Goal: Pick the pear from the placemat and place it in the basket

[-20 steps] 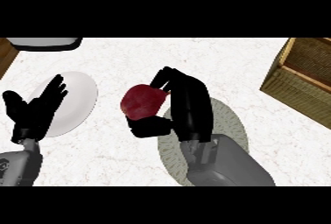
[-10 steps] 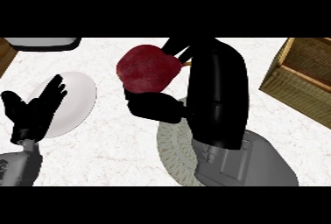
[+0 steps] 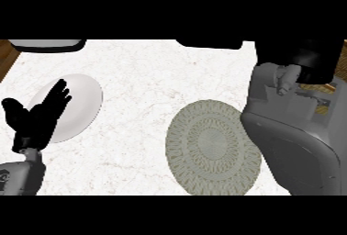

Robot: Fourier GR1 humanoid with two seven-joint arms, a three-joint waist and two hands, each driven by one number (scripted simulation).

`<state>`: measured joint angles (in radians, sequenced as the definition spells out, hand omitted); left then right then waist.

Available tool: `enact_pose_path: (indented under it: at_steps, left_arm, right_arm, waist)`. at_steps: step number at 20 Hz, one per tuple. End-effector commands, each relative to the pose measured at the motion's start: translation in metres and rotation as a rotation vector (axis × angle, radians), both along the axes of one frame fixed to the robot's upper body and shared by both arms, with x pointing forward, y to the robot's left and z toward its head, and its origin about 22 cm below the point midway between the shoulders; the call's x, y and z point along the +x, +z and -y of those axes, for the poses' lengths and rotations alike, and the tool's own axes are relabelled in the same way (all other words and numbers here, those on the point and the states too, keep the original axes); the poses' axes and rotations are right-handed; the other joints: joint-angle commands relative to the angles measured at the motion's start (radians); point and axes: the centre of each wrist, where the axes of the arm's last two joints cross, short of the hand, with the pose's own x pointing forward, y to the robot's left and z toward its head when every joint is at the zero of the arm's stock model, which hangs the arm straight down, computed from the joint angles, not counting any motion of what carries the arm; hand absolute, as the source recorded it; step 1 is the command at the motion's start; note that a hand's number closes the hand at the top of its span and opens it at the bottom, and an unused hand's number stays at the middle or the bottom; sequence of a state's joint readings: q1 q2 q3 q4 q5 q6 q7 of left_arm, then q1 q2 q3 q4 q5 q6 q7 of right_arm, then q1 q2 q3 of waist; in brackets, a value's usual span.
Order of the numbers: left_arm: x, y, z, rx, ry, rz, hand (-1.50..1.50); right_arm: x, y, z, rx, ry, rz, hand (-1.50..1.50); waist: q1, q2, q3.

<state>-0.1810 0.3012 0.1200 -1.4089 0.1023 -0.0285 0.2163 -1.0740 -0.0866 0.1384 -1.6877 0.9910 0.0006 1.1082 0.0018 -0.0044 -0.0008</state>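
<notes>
My right forearm (image 3: 291, 137) is raised close to the view and fills the right side. Its black hand (image 3: 298, 57) shows at the upper right, partly cut off by the view's top. The pear is not visible anywhere. Only slivers of the wooden basket (image 3: 324, 103) show behind that forearm. The round woven placemat (image 3: 213, 147) lies bare on the white counter, just left of the forearm. My left hand (image 3: 37, 120) rests open at the left, fingers up, over the edge of a white plate (image 3: 78, 103).
A grey-rimmed object (image 3: 47, 44) sits at the counter's far left, and a dark shape (image 3: 210, 43) lies along the top edge. The counter's left edge (image 3: 5, 57) borders brown wood.
My right arm has swung right toward the basket, uncovering the placemat. The dark red pear, held in that hand earlier, has gone out of sight. The left hand has stayed put.
</notes>
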Motion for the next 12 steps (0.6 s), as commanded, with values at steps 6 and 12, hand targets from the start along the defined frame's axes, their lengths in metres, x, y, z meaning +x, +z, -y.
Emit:
enact_pose_path:
  at_steps: [6,12]
  left_arm:
    - [0.002,0.002,0.005,0.007,-0.007,-0.006,0.0]
    - [0.002,-0.006,0.007,-0.003,-0.009,0.005,0.0]
  right_arm:
    - [0.046,0.041,0.037,-0.058,-0.305,-0.086,1.5]
    - [0.069,0.041,0.118,-0.063,-0.394,-0.12,1.5]
  waist:
    - [0.008,0.003,0.0]
    - [0.001,0.005,0.001]
